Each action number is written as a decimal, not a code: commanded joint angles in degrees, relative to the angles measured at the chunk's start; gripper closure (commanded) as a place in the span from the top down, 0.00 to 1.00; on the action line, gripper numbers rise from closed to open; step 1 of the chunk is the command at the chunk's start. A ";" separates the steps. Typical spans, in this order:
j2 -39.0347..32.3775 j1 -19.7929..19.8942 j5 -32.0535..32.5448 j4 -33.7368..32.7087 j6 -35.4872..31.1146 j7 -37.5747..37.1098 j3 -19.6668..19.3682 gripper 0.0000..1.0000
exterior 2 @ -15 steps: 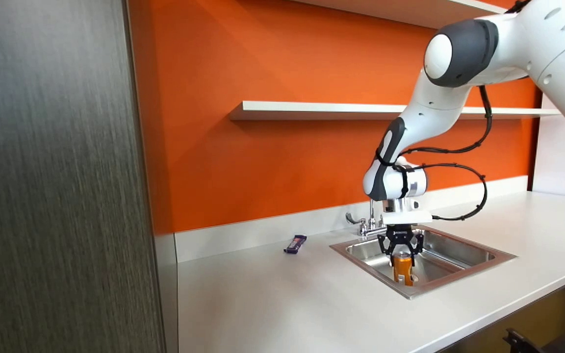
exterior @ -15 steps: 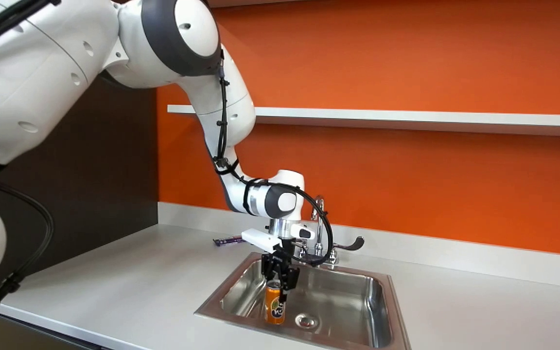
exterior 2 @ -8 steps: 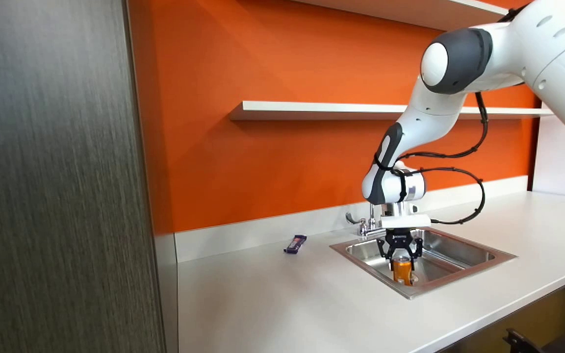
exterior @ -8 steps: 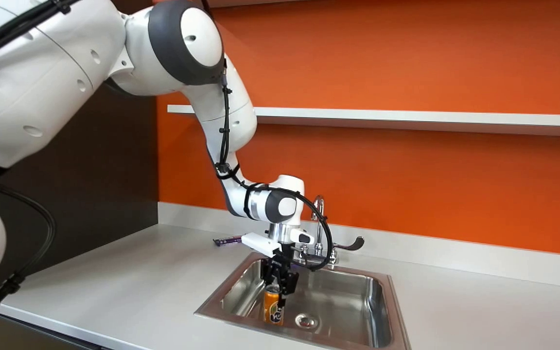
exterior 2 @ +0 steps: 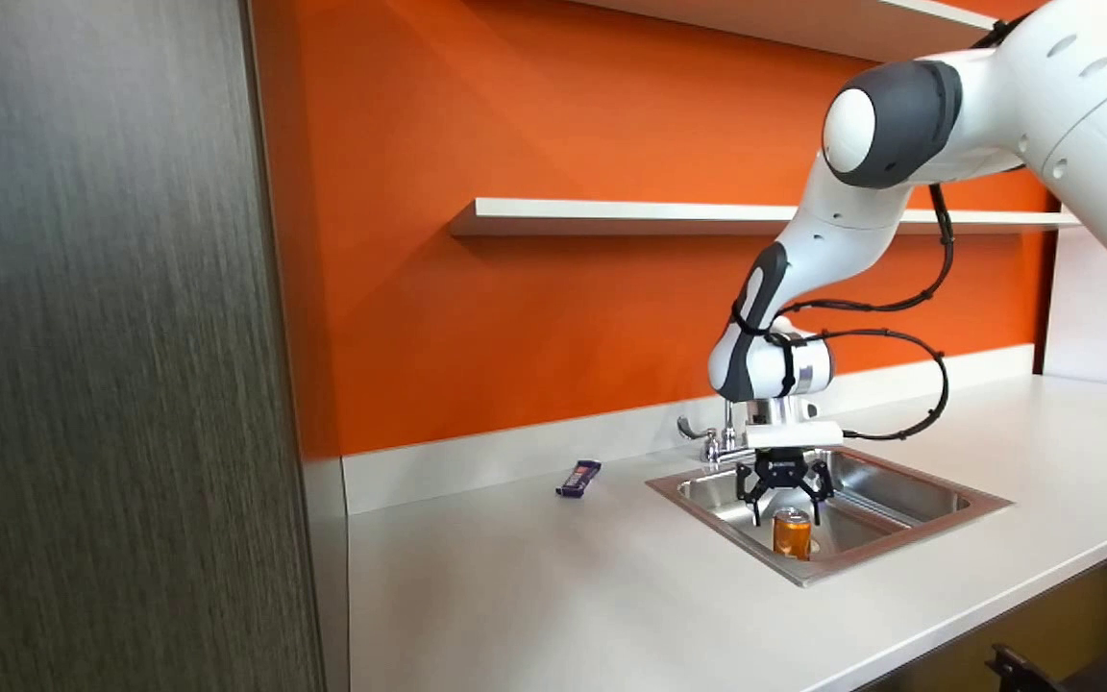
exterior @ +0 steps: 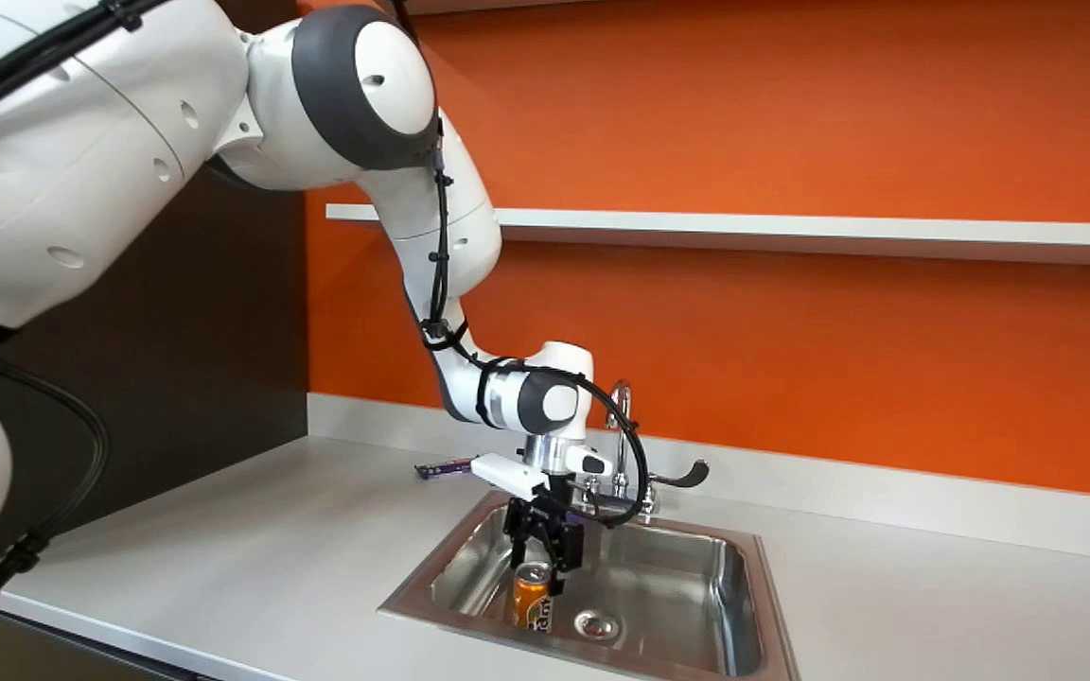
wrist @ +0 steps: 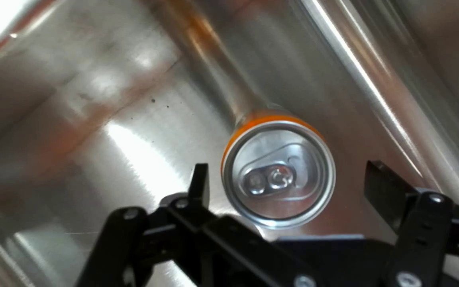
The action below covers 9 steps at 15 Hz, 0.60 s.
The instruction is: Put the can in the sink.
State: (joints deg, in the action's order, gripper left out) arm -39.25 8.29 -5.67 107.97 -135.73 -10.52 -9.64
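Note:
In the wrist view the orange can (wrist: pixel 279 175) shows its silvery top and pull tab, upright inside the steel sink (exterior: pixel 668 567). Both exterior views have the can (exterior 2: pixel 792 536) near the basin's front wall, its base hidden by the rim (exterior 2: pixel 899 536). My gripper (wrist: pixel 287 171) is open, its black fingers (wrist: pixel 201 185) spread to either side of the can with a gap on each side. Seen from outside, the gripper (exterior 2: pixel 787 522) hangs just over the can, fingertips around the level of its top.
A chrome faucet (exterior: pixel 621 445) with a dark-tipped handle (exterior: pixel 687 476) rises behind the basin, close to the wrist. A purple-wrapped bar (exterior 2: pixel 578 479) lies on the counter by the wall. A white shelf (exterior: pixel 791 227) runs along the orange wall above.
My arm came down a little with the can in its grip, lowering it in the sink. Then the fingers spread apart and let go of the can, which now stands free between them.

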 commanded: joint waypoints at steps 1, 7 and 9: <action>3.31 0.71 -0.11 1.08 1.60 0.53 0.08 1.00; 11.34 -0.53 4.22 5.81 1.54 0.47 -2.83 1.00; 15.32 -0.63 7.31 9.29 0.22 3.05 -2.95 1.00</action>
State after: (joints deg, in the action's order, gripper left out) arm -30.97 8.25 -2.05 111.32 -135.66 -10.14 -12.04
